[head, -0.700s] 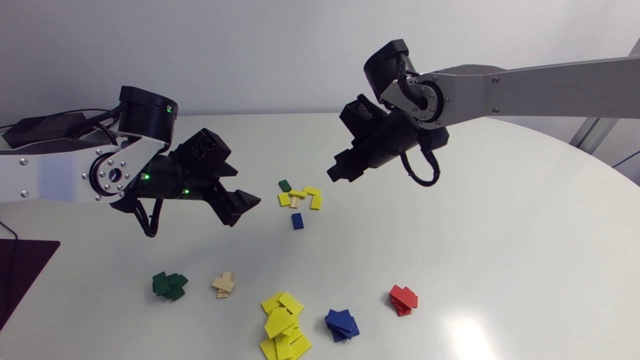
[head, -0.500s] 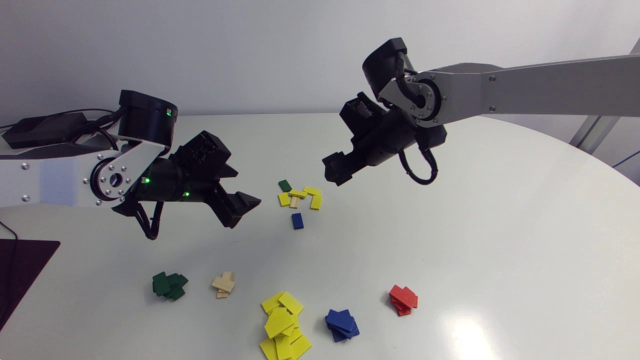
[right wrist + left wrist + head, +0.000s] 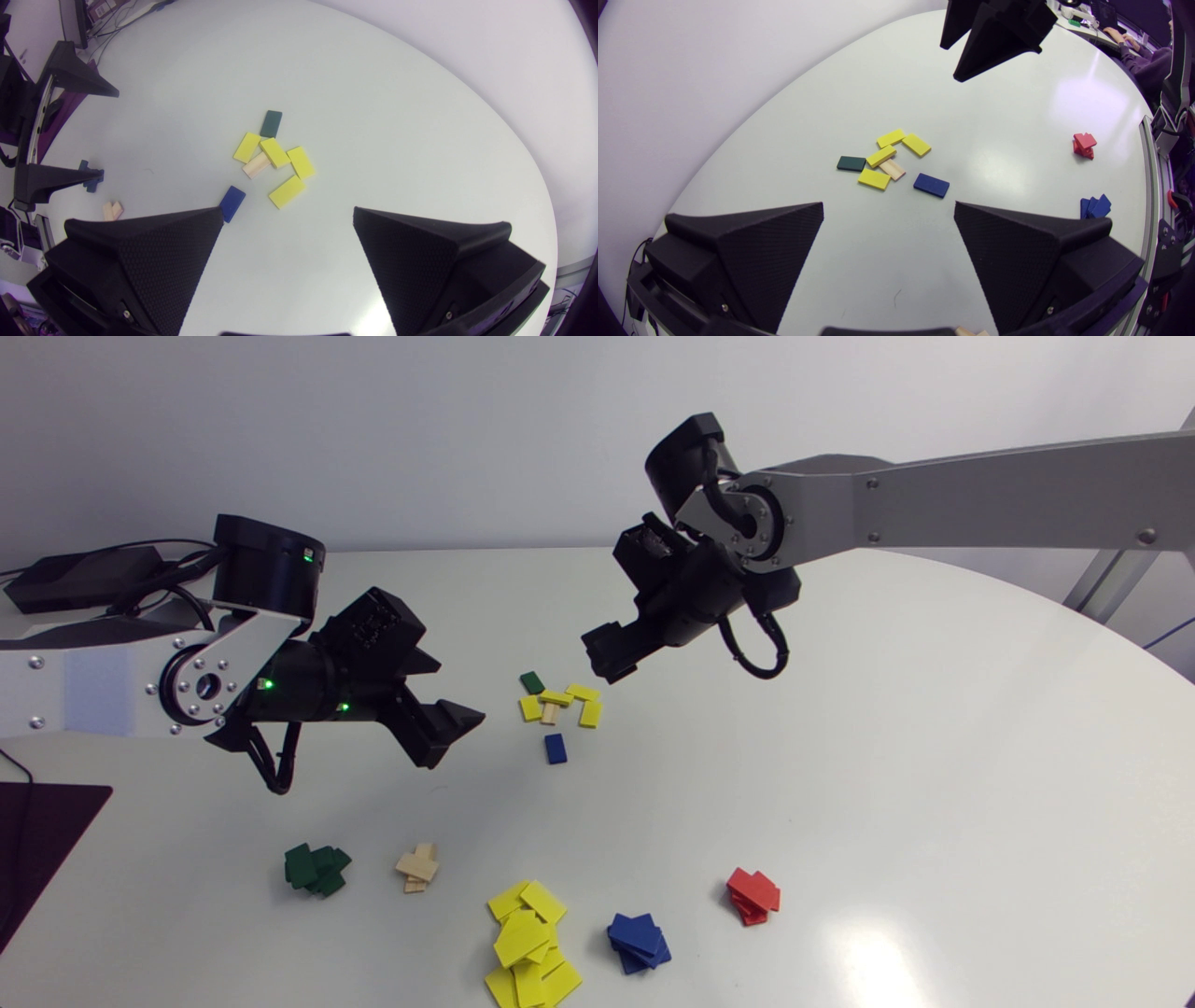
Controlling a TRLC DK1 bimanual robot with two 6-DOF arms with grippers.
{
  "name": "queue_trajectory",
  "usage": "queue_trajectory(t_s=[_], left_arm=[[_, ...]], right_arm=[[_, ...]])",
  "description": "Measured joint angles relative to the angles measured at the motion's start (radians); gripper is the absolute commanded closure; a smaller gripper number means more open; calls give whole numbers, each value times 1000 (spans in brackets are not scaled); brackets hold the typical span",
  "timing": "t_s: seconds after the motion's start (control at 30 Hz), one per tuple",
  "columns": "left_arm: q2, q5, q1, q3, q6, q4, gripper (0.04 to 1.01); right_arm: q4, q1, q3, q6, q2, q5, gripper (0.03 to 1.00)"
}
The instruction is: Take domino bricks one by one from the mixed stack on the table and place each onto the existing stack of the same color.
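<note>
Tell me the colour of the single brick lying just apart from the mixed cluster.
Blue. The lone brick shows best in the left wrist view.

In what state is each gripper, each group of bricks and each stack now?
left gripper: open, empty.
right gripper: open, empty.
mixed bricks: lying flat, one yellow overlapping the wooden one.
lone blue brick: flat, apart from the others.
green stack: untidy.
wooden stack: untidy.
yellow stack: sprawling, the largest.
blue stack: untidy.
red stack: untidy.
</note>
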Motion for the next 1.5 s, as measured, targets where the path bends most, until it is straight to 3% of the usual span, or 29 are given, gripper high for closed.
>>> queue_trajectory(t_s=[0.33,0.87,1.5], left_arm=[[-39,-4,16,-37,-24,5,46],[-115,-4,61,-111,-27,43,46],[-240,12,88,-166,-31,47,46]], right_arm=[[-118,26,136,53,152,92,62],[-307,74,459,182,399,126,70],[-420,103,631,259,551,207,70]])
